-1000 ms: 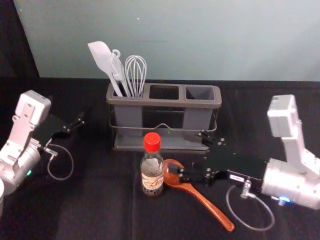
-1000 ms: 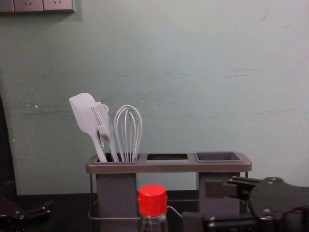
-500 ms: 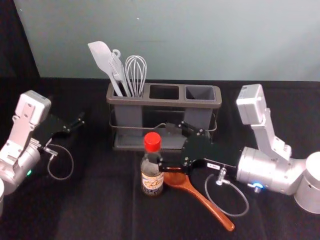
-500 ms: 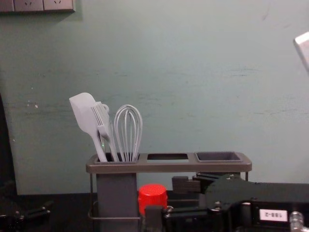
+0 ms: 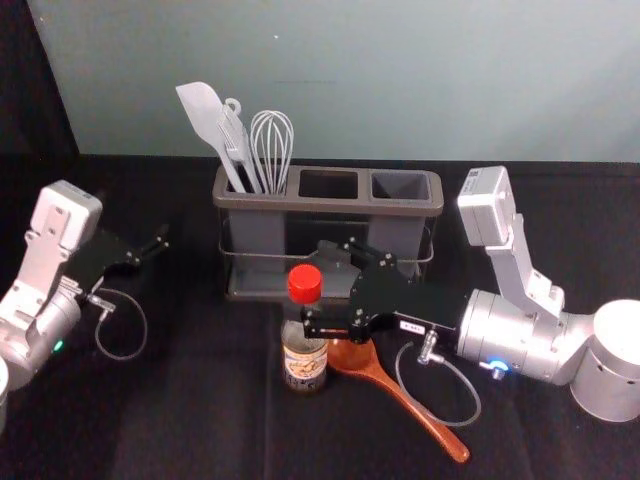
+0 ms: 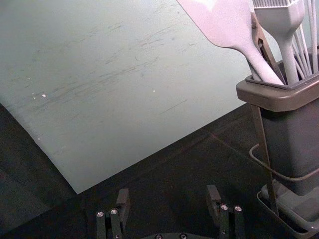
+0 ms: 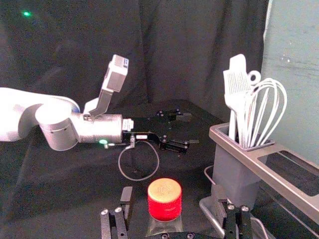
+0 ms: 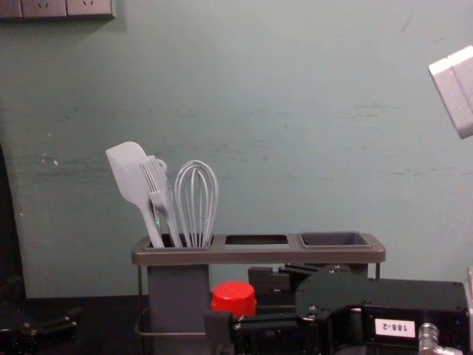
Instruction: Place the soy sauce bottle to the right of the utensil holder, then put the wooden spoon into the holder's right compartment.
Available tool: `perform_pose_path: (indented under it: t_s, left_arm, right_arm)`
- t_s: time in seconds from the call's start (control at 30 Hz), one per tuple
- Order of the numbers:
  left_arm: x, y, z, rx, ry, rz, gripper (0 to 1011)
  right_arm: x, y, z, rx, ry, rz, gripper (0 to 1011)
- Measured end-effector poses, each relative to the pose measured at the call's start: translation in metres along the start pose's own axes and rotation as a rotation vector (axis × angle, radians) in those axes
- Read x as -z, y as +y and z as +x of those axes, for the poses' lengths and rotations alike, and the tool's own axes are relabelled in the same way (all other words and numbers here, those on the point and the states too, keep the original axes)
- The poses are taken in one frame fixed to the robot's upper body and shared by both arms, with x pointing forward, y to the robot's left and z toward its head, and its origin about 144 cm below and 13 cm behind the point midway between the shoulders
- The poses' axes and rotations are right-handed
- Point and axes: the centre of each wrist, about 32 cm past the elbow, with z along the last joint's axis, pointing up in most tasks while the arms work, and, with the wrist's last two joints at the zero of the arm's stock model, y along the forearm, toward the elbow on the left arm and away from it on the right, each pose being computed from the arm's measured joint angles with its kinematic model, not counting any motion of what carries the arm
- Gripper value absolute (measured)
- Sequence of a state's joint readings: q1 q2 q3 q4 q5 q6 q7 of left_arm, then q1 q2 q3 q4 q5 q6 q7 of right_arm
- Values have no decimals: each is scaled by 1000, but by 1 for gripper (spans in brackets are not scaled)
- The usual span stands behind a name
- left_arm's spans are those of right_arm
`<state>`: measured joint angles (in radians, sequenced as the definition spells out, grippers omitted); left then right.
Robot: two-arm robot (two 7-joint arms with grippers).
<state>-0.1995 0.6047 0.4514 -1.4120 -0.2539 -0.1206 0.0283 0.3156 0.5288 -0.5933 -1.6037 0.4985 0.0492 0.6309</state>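
The soy sauce bottle (image 5: 304, 362) stands upright before the utensil holder (image 5: 330, 206), its red cap (image 7: 165, 199) between the spread fingers of my right gripper (image 5: 318, 287). In the right wrist view, gaps remain between the cap and both fingers of that gripper (image 7: 173, 200). The wooden spoon (image 5: 410, 403) lies beside the bottle, its bowl partly under the right gripper and its handle slanting toward the front right. The holder's right compartment (image 5: 400, 185) holds nothing visible. My left gripper (image 5: 152, 250) is parked at the left; its own view shows this gripper (image 6: 168, 197) open.
A white spatula (image 5: 206, 115), a brush (image 8: 154, 180) and a whisk (image 5: 271, 145) stand in the holder's left compartment. The wall (image 5: 500, 80) rises behind the black-covered table (image 5: 200, 420). A thin cable (image 5: 470, 415) loops below the right gripper.
My right gripper has moved leftward, over the spoon's bowl and up to the bottle, so its fingers now stand around the bottle's upper part. The bottle, spoon and left arm have stayed put.
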Motion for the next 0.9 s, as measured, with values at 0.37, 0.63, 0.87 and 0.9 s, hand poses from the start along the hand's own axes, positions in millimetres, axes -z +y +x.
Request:
perform_pose_path:
  t_s: [0.37, 0.63, 0.87, 0.9]
  left_arm:
    - [0, 0, 0, 0, 0, 0, 1005]
    - [0, 0, 0, 0, 0, 0, 1005]
    - [0, 0, 0, 0, 0, 0, 1005]
    - [0, 0, 0, 0, 0, 0, 1005]
  right_arm:
    - [-1, 0, 0, -1, 0, 0, 893]
    - [-1, -1, 0, 0, 1, -2, 640]
    - [-1, -1, 0, 0, 1, -2, 419]
    - [-1, -1, 0, 0, 1, -2, 419]
